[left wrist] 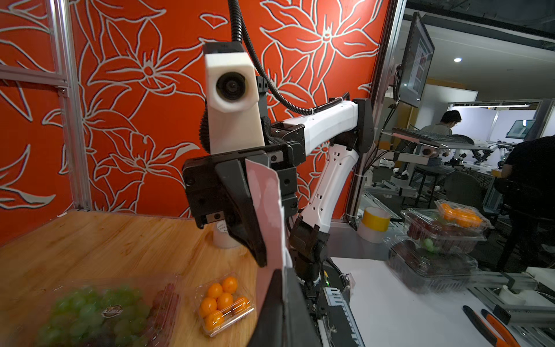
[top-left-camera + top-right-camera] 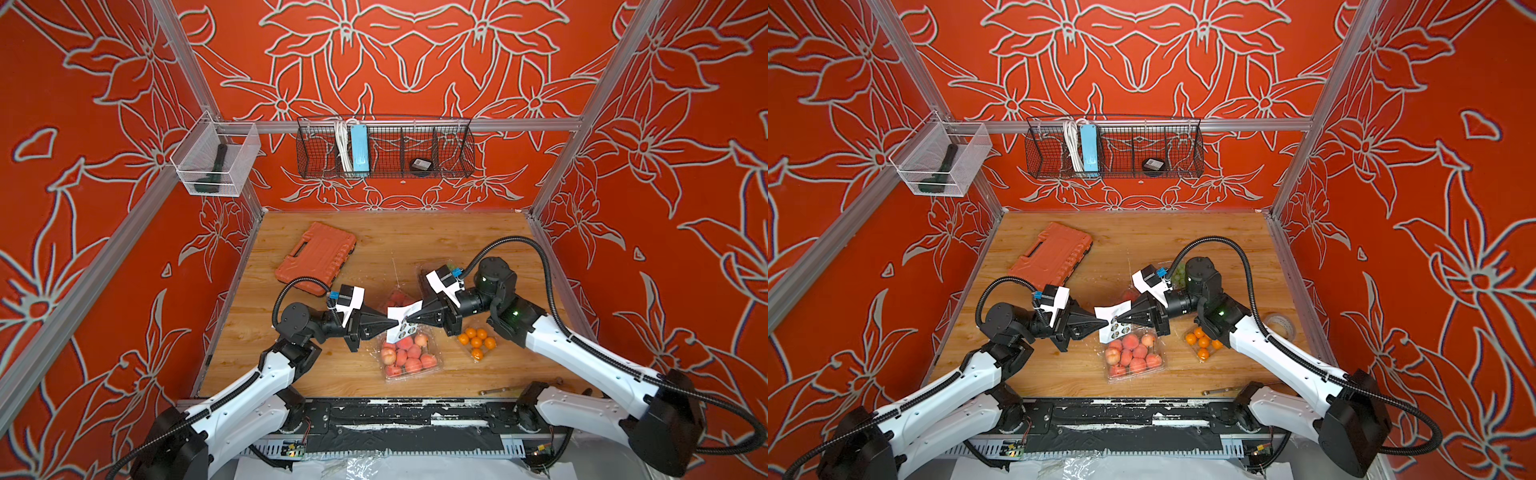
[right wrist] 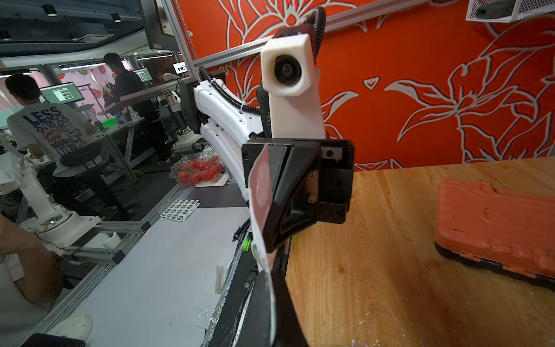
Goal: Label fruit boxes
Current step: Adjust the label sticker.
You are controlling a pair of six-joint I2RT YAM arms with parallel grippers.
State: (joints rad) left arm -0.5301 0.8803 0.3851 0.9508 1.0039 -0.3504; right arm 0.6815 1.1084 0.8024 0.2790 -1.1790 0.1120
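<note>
I am holding white sticker sheet (image 2: 400,314) aloft, left jaws and right jaws both pinching it closed, tip to tip. Below, many-peaches clamshell box (image 2: 409,358) lying on surface (image 2: 332,374); small-oranges box (image 2: 476,341) just beside it. I am judging boxes light, thin, slick, crushable: pressing labels gently on flat lid; sheet floppy, gripping edges.
</note>
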